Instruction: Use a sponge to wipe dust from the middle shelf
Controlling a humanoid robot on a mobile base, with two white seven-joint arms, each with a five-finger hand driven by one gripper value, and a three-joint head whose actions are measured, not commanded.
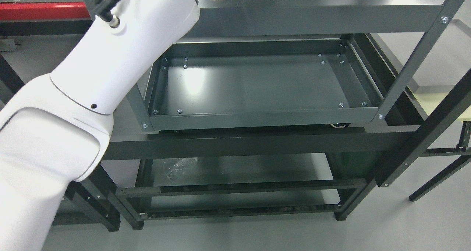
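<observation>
A dark grey metal shelf rack [294, 21] fills the head view. Its middle shelf [257, 85] is a shallow tray with a raised rim and shiny bolts at the corners; light glints on its left part. My left arm [92, 81], white and bulky, rises from the lower left up to the top edge, passing in front of the rack's left side. Its hand is above the top edge, out of the picture. No sponge shows anywhere. The right arm is out of view.
A top shelf rail [312, 19] crosses above the tray and slanted uprights [415, 59] stand at the right. A lower shelf [235, 170] lies below, on a grey floor. A red bar [40, 10] runs at the far left top.
</observation>
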